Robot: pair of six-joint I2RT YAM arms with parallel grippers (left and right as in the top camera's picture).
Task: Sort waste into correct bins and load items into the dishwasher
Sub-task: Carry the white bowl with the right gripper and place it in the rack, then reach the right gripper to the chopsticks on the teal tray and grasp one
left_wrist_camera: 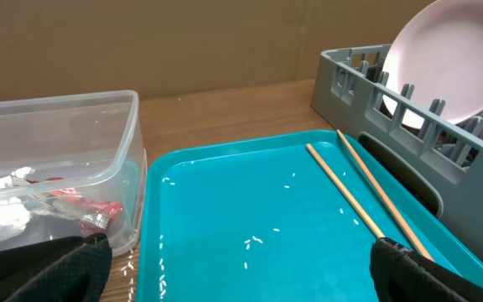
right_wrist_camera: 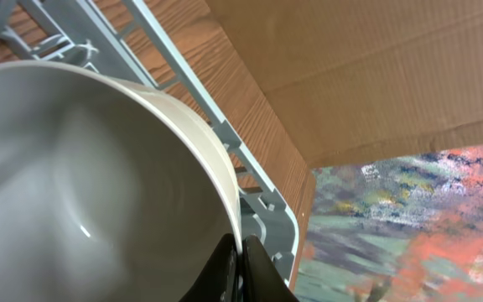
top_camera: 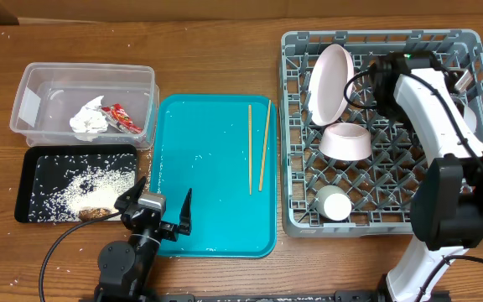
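Observation:
My right gripper [right_wrist_camera: 241,252] is shut on the rim of the white bowl [right_wrist_camera: 99,184], over the back right of the grey dish rack [top_camera: 376,36]. In the rack stand the pale plate [top_camera: 329,84], the pink bowl [top_camera: 346,141] and the small white cup [top_camera: 336,203]. Two chopsticks [top_camera: 250,147] lie on the teal tray [top_camera: 208,210] among loose rice grains [left_wrist_camera: 254,243]. My left gripper [top_camera: 159,205] hangs open and empty over the tray's front left corner. The clear tub [top_camera: 86,69] holds the napkin [top_camera: 88,120] and red wrapper [top_camera: 124,119].
The black tray [top_camera: 25,184] in front of the tub carries rice [top_camera: 74,180] and a brown scrap [top_camera: 95,214]. A few grains lie on the wood between the tub and the teal tray. Cardboard walls stand behind the table.

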